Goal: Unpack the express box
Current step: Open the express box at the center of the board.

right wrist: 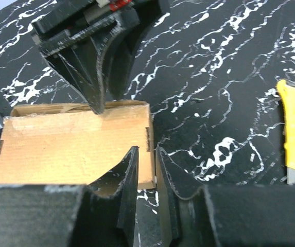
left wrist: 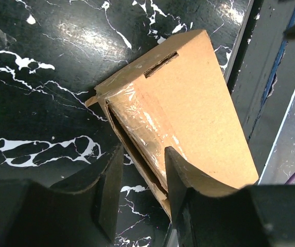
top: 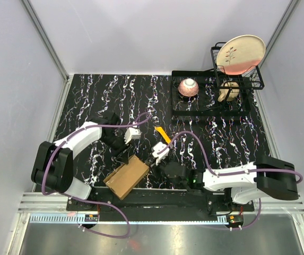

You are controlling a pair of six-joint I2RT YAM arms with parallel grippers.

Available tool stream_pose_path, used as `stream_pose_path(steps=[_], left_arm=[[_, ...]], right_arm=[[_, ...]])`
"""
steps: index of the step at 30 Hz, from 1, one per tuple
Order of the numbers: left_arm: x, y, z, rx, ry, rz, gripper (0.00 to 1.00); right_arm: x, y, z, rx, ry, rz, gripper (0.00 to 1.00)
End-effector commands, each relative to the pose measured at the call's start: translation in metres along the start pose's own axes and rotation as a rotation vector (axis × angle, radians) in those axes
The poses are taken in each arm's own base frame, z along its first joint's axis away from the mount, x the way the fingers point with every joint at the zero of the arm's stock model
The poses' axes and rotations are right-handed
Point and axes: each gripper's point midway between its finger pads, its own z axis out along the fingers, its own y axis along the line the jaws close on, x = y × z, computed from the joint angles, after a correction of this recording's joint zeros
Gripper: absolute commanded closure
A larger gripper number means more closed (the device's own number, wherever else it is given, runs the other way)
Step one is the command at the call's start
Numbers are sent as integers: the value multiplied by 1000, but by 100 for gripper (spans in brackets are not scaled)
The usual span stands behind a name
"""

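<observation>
Left gripper jaws straddle express box wall.

My left arm and right arm wear white shells over black joints, trailing purple cables; fingers are curved matte black.

The top external view looks steeply down from high behind the near edge of the worktop, covering all of it. Both wrist views sit close over that edge, aimed down at the express box (shared by all three views).
</observation>
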Motion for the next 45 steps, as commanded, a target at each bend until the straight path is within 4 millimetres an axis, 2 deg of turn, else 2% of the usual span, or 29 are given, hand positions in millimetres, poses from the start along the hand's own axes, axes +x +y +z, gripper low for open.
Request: stream_pose_path(steps=[1,3,6,12,20,31,35,45], left_arm=[[-7,6,1,-42,-30,54,59],[-3,11,2,-67,-21,63,59],[2,14,3,-93,-6,67,60],[1,15,1,-103,-12,71,61],[2,21,3,-122,-7,78,62],[3,30,1,-166,-3,82,65],[3,32,-1,-175,-1,78,65],[20,54,-5,-216,40,70,68]], right_arm=[[-23,30,19,-97,-58,26,77],[-27,42,25,-141,-70,31,82],[-18,54,32,-184,-56,35,87],[11,67,41,-242,13,37,94],[47,59,35,-233,99,64,100],[76,48,28,-205,164,72,100],[82,45,26,-197,178,79,100],[89,43,22,-200,196,84,100]])
